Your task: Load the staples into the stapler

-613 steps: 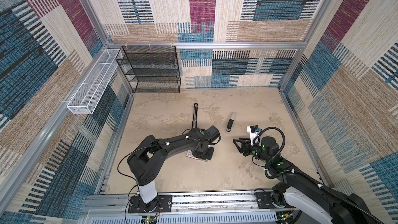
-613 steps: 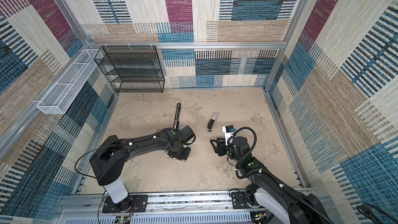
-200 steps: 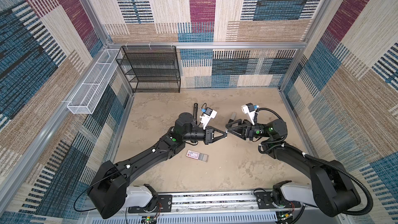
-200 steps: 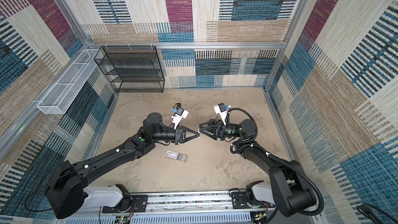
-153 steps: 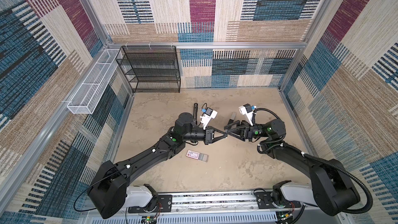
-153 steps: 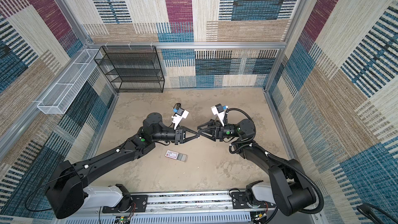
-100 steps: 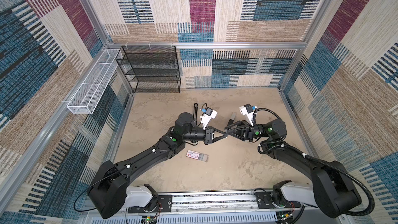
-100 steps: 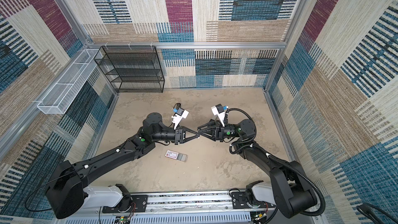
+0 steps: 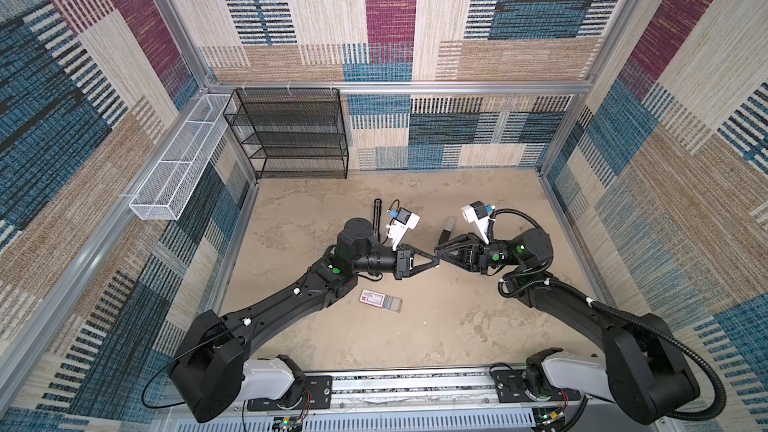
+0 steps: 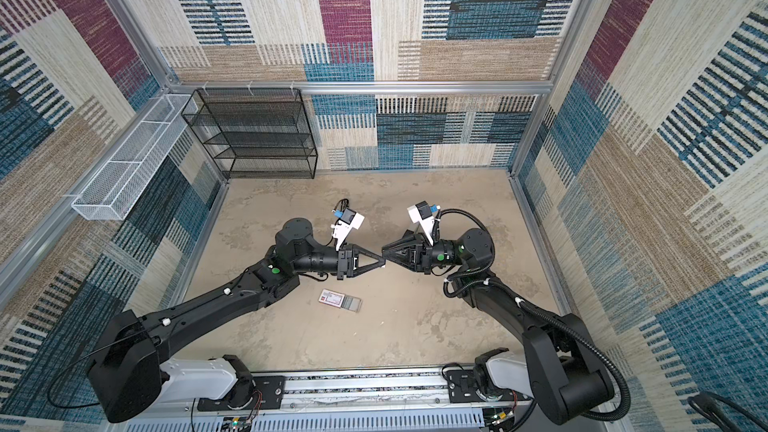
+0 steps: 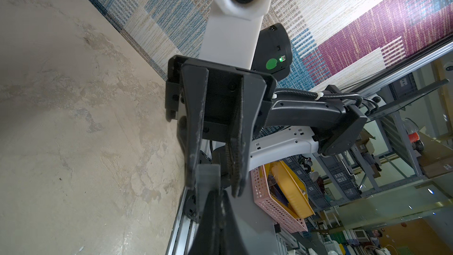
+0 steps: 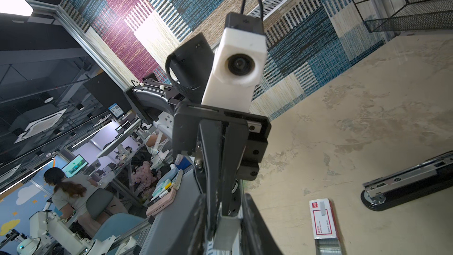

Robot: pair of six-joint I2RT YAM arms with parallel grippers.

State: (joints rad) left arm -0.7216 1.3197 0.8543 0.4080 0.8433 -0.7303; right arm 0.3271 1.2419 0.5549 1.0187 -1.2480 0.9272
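Both arms meet tip to tip above the middle of the table. My left gripper (image 9: pixel 437 262) (image 10: pixel 382 261) is shut on a short grey metal strip of staples (image 12: pixel 228 231) (image 11: pixel 208 175). My right gripper (image 9: pixel 439 256) (image 10: pixel 385 256) faces it with its jaws narrowly open around the strip's free end. One of its fingers (image 11: pixel 193 163) touches the strip and a small gap shows at the other. The white staple box (image 9: pixel 376 297) (image 10: pixel 332 297) (image 12: pixel 322 217) with a red mark lies open on the table below. The black stapler (image 12: pixel 404 187) (image 9: pixel 377 218) lies open behind the left arm.
A short dark and grey object (image 9: pixel 448 229) lies on the table just behind the right gripper. A black wire shelf rack (image 9: pixel 291 135) stands at the back left. A white wire basket (image 9: pixel 178 160) hangs on the left wall.
Both arms rose from the table, the left from the staple box. In the last second the right gripper slid left onto the strip and its jaws narrowed around it.
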